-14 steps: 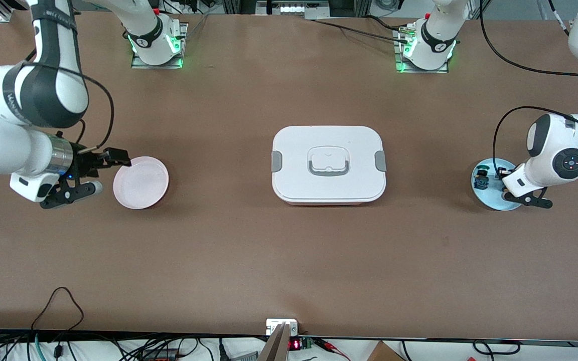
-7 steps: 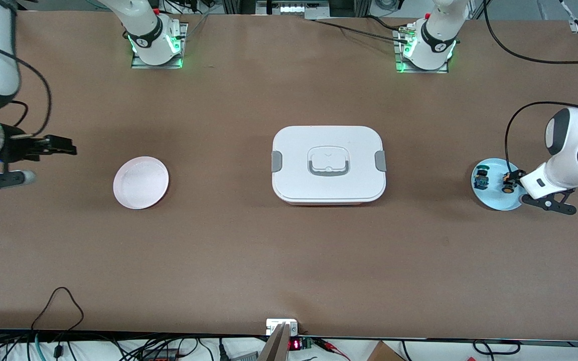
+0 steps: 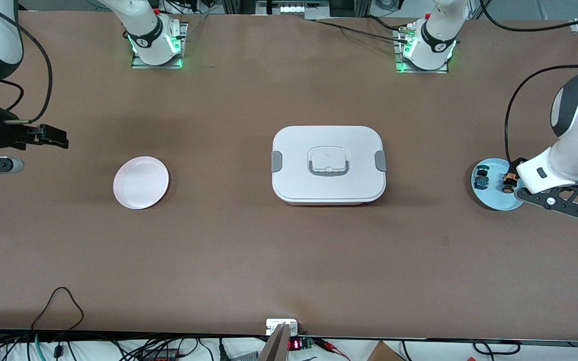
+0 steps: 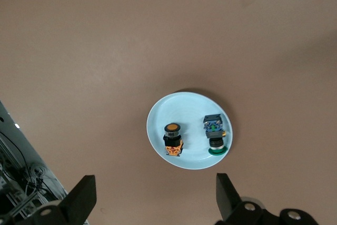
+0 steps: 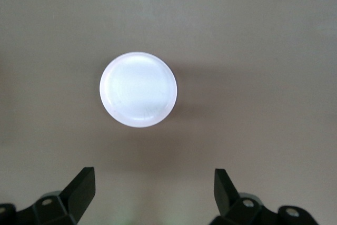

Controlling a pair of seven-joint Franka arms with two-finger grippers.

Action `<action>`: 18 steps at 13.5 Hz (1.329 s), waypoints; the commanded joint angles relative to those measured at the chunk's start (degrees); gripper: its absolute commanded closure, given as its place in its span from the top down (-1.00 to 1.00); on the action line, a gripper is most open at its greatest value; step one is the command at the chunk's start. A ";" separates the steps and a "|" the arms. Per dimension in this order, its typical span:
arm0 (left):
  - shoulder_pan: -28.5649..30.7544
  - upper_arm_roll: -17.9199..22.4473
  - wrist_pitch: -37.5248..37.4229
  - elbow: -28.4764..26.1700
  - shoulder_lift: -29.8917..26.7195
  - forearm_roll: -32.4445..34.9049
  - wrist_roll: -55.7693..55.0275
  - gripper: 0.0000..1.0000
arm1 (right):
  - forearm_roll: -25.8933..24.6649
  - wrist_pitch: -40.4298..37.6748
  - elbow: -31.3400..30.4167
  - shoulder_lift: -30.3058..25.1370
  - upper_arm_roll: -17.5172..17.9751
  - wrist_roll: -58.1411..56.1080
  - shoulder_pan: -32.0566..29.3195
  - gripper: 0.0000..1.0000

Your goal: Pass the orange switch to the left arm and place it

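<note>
The orange switch stands on a light blue plate at the left arm's end of the table, beside a green-and-blue switch. My left gripper hangs open and empty above the table just off the blue plate's edge, apart from the orange switch. The white lidded box sits mid-table. My right gripper is open and empty, high over the right arm's end of the table, off to the side of an empty pale pink plate.
Both arm bases stand along the table's edge farthest from the front camera. Cables trail over the edge nearest the front camera. Bare brown tabletop lies between the box and each plate.
The left gripper opened and rose back off the blue plate, leaving the orange switch on it. The right arm drew away from the pink plate toward its end of the table.
</note>
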 commanded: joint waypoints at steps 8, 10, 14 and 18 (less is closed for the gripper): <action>-15.22 5.83 -14.78 5.69 -11.24 -15.22 0.50 1.00 | -0.69 7.27 -11.86 -8.22 0.19 3.41 0.12 1.00; -22.24 18.20 -14.97 5.69 -13.89 -24.81 0.58 1.00 | -0.69 7.27 -11.33 -8.22 0.19 3.32 0.03 1.00; -31.76 36.78 -14.35 5.25 -14.77 -35.40 1.29 1.00 | 0.70 6.21 -10.19 -7.96 -0.16 2.70 -0.32 1.00; -33.17 38.13 -13.13 2.35 -18.73 -36.20 -7.79 1.00 | 2.04 6.04 -8.52 -7.87 0.10 2.80 -0.05 1.00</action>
